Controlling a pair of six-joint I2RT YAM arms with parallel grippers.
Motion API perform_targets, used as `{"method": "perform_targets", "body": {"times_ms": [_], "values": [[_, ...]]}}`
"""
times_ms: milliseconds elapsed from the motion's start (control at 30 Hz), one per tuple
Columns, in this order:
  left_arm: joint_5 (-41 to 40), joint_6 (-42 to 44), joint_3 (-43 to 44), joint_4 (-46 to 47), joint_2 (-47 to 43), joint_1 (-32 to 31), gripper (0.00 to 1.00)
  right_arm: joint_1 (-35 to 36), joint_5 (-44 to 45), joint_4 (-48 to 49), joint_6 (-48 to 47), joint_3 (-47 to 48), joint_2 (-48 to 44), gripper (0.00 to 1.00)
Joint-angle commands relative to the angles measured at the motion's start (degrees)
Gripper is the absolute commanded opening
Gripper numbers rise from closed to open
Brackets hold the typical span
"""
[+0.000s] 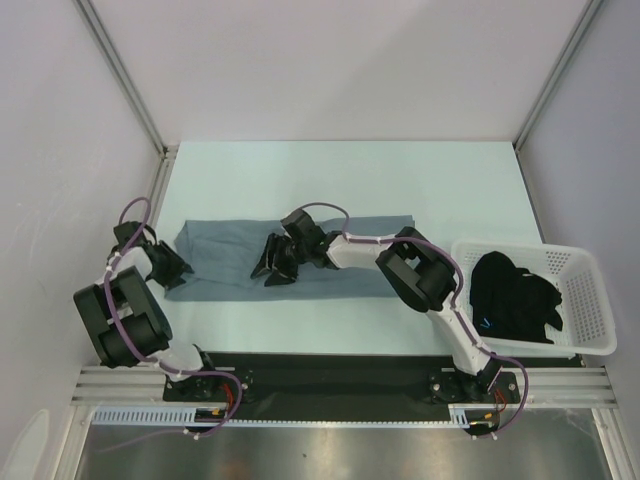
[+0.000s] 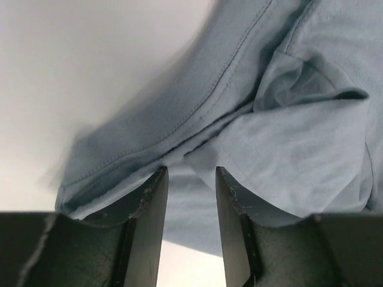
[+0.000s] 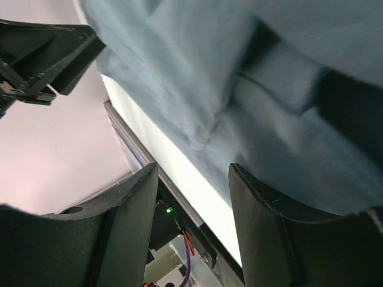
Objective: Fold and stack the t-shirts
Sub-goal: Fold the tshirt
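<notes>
Two black fingers (image 2: 146, 233) of the left claw (image 2: 190, 174) fill the bottom of the left wrist view. They stand a narrow gap apart, and the stitched edge of the grey-blue t-shirt (image 2: 287, 137) lies bunched just at their tips. As far as I can see, no cloth is pinched between them. In the top view this claw is at the left end of the shirt, which lies as a long band across the middle of the pale desk (image 1: 340, 180). At the middle of the same shirt, near its front edge, is the right claw (image 1: 272, 262). Its jaws stand wider apart, and its own camera shows folded cloth and a strip of desk between them. A black t-shirt (image 1: 515, 300) lies crumpled inside the white lattice basket (image 1: 592, 290) at the right side of the desk, well apart from the grey-blue one
</notes>
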Motion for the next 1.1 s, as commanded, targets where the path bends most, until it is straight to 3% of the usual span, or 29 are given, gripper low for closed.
{"method": "perform_targets", "body": {"times_ms": [0,367,633,1067], "values": [[2.16,-0.63,1.64,4.24,0.79,0.45,0.43,0.43,-0.33,1.84,0.85,2.24,0.99,0.56],[2.69,-2.04,2.52,5.39,3.60,0.45,0.40,1.05,-0.60,1.05,1.03,3.30,2.13,0.56],[2.96,-2.65,2.87,5.13,3.78,0.45,0.29,1.32,0.01,1.49,4.62,3.56,3.62,0.58],[2.96,-2.13,4.27,2.93,2.20,0.45,0.15,1.75,1.07,3.42,9.99,4.88,6.96,0.41]]}}
